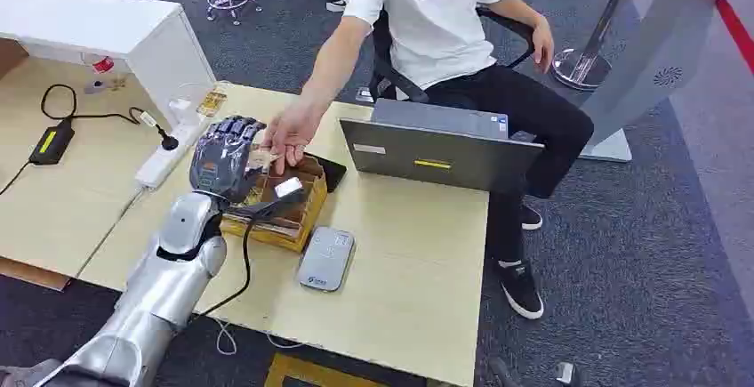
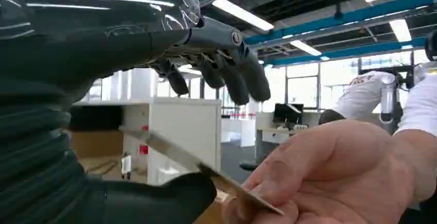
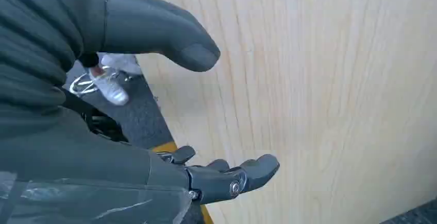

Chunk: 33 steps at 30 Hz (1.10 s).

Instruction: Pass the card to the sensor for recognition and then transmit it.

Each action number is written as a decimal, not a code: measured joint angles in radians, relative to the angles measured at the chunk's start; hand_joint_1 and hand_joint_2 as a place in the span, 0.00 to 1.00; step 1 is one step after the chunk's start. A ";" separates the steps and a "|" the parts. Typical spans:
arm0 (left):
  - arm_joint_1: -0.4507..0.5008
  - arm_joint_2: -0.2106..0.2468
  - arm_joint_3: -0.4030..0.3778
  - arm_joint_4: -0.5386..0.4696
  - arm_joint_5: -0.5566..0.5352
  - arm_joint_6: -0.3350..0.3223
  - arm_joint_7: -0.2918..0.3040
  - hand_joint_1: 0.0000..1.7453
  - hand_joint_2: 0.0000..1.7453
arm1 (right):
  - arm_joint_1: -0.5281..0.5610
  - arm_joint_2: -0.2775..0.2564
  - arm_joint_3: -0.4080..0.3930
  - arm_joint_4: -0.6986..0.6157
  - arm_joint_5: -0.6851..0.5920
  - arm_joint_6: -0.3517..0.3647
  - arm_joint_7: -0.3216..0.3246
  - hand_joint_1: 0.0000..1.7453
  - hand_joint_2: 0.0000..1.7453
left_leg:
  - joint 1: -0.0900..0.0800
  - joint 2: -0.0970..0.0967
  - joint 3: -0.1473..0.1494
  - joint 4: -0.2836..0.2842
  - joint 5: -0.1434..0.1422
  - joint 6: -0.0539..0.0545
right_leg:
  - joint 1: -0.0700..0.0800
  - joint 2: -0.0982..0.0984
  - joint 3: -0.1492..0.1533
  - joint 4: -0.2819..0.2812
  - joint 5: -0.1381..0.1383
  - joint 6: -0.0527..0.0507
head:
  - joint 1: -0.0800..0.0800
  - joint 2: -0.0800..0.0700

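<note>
My left hand [image 1: 224,161] is raised over a wooden box [image 1: 293,218] on the table, palm toward the seated person. In the left wrist view a thin card [image 2: 175,154] lies edge-on between my thumb [image 2: 154,201] and my curled fingers [image 2: 232,74]. The person's hand [image 2: 335,167] pinches its far end. The card's underside seems to rest on my thumb, and my fingers stay apart above it. A grey card sensor [image 1: 325,259] lies flat on the table beside the box. My right hand [image 3: 103,131] hangs open next to a pale wooden panel [image 3: 330,80].
A grey laptop [image 1: 440,151] stands open at the table's far edge in front of the seated person [image 1: 436,13]. A black phone [image 1: 332,172] lies by the box. A white power strip [image 1: 164,160] and a black adapter [image 1: 52,144] are at the left.
</note>
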 joint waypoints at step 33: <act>0.261 -0.128 -0.238 -0.288 0.036 -0.056 -0.111 1.00 1.00 | -0.001 0.011 0.045 0.001 -0.035 -0.014 -0.035 0.00 1.00 | -0.001 0.000 0.000 0.000 -0.001 0.001 | 0.000 0.000 0.000 -0.001 0.000 0.000 | 0.000 0.000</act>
